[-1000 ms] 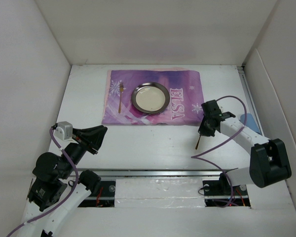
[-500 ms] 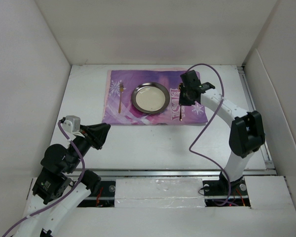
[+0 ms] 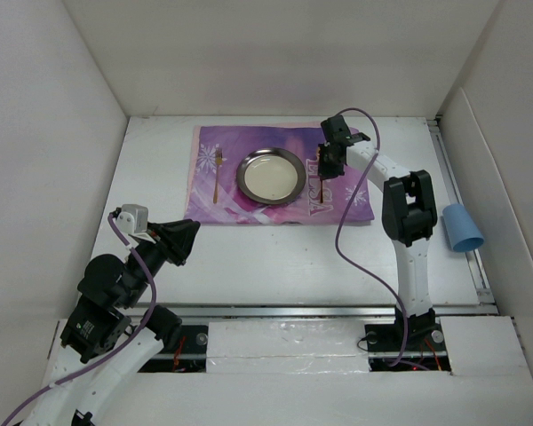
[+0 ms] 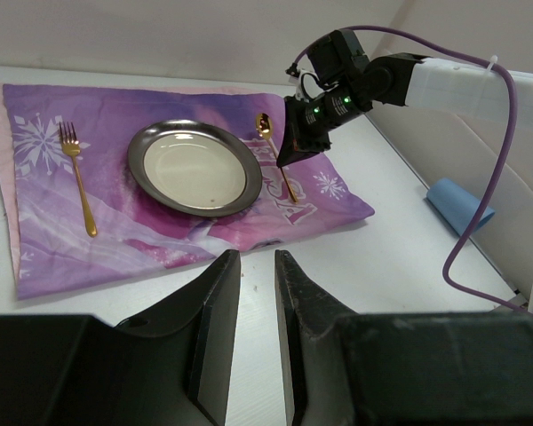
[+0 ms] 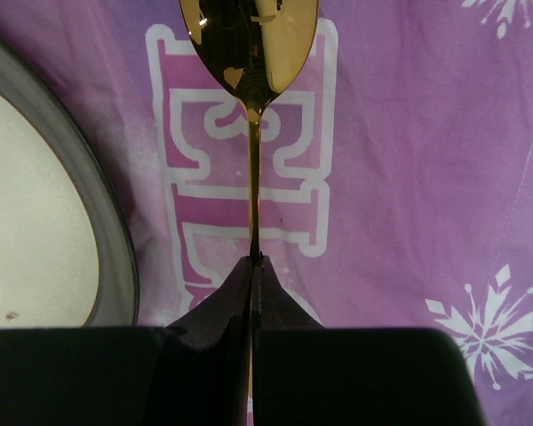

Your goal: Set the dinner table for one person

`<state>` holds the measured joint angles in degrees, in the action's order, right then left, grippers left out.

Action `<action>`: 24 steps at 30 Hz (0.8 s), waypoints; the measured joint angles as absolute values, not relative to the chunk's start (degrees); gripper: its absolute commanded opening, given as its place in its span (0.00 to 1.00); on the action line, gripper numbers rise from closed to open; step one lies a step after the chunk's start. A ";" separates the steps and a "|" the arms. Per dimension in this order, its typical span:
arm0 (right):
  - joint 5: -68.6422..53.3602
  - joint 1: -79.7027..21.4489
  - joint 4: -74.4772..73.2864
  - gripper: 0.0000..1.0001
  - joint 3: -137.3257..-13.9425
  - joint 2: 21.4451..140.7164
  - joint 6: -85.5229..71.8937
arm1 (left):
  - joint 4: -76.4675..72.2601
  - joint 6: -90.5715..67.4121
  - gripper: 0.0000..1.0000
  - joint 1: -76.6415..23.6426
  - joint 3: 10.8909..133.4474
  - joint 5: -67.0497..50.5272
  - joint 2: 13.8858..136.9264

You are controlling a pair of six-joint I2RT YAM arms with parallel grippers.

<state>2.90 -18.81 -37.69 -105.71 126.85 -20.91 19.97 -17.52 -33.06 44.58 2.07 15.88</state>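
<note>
On the white dinner table [image 3: 275, 257] lies a purple "ELSA" placemat [image 3: 275, 206]. A round metal plate [image 3: 271, 175] sits at its middle and a gold fork [image 3: 217, 173] lies to the plate's left. My right gripper [image 3: 329, 162] is low over the mat just right of the plate, shut on the thin handle of a gold spoon [image 5: 250, 53]. The spoon's bowl points toward the far edge, and the spoon [image 4: 268, 133] lies along the mat beside the plate [image 4: 195, 167]. My left gripper [image 4: 256, 256] hovers over bare table in front of the mat, narrowly open and holding nothing.
A blue cup [image 3: 462, 229] lies on its side at the table's right edge by the side wall. White walls close in the table at left, right and back. The right arm's purple cable [image 3: 345, 222] loops above the table in front of the mat.
My right arm has carried the spoon from the table's right front up onto the placemat, next to the plate. The blue cup, hidden before, now shows. My left gripper moved only slightly.
</note>
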 measured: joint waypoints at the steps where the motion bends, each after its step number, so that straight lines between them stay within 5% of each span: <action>1: 2.72 -18.79 -37.76 0.00 -105.93 127.24 -20.86 | 19.97 -17.52 0.20 -33.06 44.58 2.09 15.94; 12: 1.32 -18.61 -37.80 0.00 -110.06 129.32 -20.49 | 19.97 -17.54 0.21 -33.06 44.58 2.44 16.01; 24: 1.02 -18.39 -37.08 0.40 -110.19 130.87 -20.51 | 19.97 -17.52 0.21 -33.06 44.56 2.46 16.05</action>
